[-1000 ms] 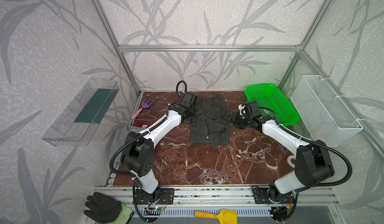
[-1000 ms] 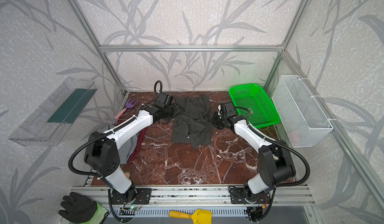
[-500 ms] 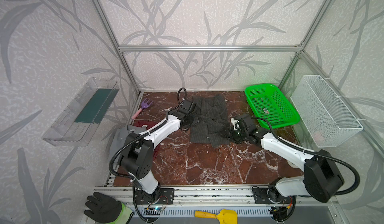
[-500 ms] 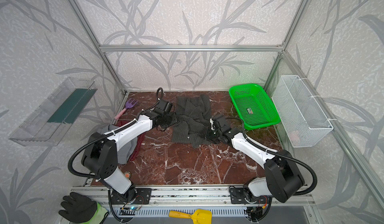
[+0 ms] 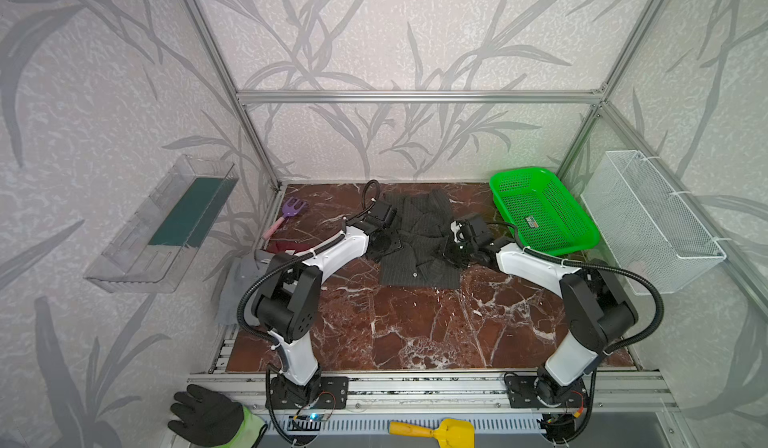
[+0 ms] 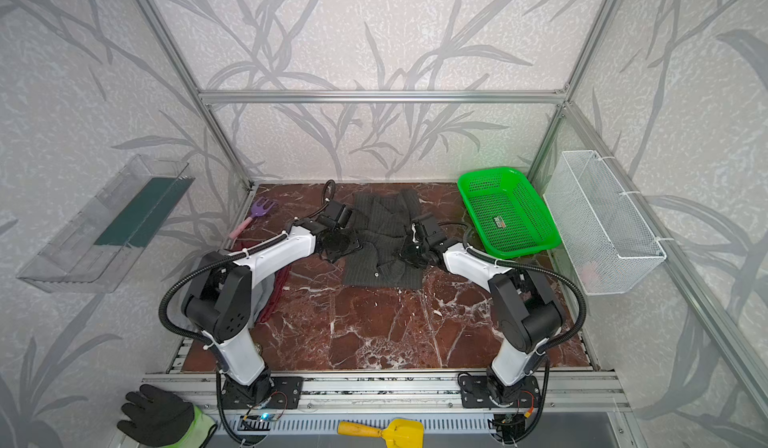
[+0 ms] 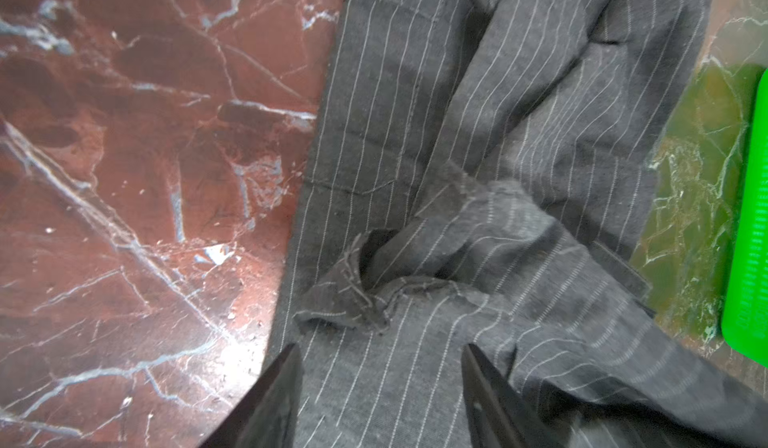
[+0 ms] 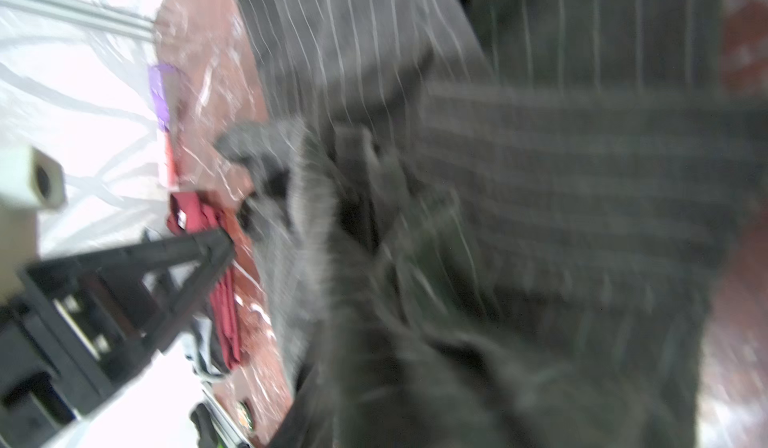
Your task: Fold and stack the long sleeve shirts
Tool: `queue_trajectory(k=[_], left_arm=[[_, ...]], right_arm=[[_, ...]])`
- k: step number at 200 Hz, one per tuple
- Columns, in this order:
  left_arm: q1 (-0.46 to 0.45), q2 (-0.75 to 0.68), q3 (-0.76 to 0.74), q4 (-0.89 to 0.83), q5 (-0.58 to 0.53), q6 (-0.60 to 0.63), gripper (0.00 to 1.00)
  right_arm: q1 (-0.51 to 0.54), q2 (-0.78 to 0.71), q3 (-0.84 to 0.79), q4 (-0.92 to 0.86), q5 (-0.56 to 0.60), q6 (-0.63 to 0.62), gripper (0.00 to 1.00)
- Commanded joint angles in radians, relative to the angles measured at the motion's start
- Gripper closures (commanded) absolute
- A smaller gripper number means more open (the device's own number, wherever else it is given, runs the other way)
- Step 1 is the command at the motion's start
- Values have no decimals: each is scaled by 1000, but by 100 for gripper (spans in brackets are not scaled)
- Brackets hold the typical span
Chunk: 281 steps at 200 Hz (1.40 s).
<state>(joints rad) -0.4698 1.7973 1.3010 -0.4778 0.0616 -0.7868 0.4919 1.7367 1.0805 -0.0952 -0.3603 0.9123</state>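
Observation:
A dark charcoal pinstriped shirt (image 5: pixel 419 242) lies rumpled at the back middle of the marble table (image 5: pixel 395 325). My left gripper (image 7: pixel 380 354) is open low over the shirt's left edge (image 5: pixel 384 245), with flat striped cloth between its fingers (image 7: pixel 286 367). My right gripper (image 5: pixel 451 254) is down on the shirt's right side. Blurred bunched cloth (image 8: pixel 478 258) fills the right wrist view and hides the jaws. A plain grey shirt (image 5: pixel 241 288) and a dark red shirt (image 6: pixel 279 290) lie at the table's left edge, partly behind the left arm.
A green basket (image 5: pixel 540 213) stands at the back right, close to the right arm. A white wire basket (image 5: pixel 648 221) hangs on the right wall and a clear tray (image 5: pixel 166 225) on the left wall. A purple toy fork (image 5: pixel 291 211) lies at the back left. A black glove (image 5: pixel 208 417) and a yellow shovel (image 5: pixel 440 431) lie in front of the rail.
My right gripper left the spot beside the green basket and came forward and down onto the shirt's right side. My left gripper slid a little forward along the left edge, still open.

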Motion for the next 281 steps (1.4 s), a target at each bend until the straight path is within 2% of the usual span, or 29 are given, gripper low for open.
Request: queue_trajectory(k=[1,45,82,105,129,192,213,238,281], left_arm=[[5,36,51,-33,-21,27,38],[5,94,119,-31,-2,29,38],[3,150,168,-47,25,45,38],[2,173,190,-56,41,62,39],[2,196,210,-54,68,87,47],[-4,257,300,-108,66,114,69],[-7,267,349,-144,32,137,79],[-6,286,399,-175,27,156,98],[-5,267,435,-197,-25,182,99]], right_arm=[[-16,44,64,2,-12,27,66],[-36,109,132,-12,24,93,62],[-63,191,218,-39,-66,172,59],[-62,172,211,-54,-54,163,57],[-64,140,191,-97,-18,137,54],[-55,92,134,-129,-13,88,53],[-52,75,137,-168,4,55,52],[-51,43,115,-178,-1,54,52],[-9,-17,86,-147,-38,105,52]])
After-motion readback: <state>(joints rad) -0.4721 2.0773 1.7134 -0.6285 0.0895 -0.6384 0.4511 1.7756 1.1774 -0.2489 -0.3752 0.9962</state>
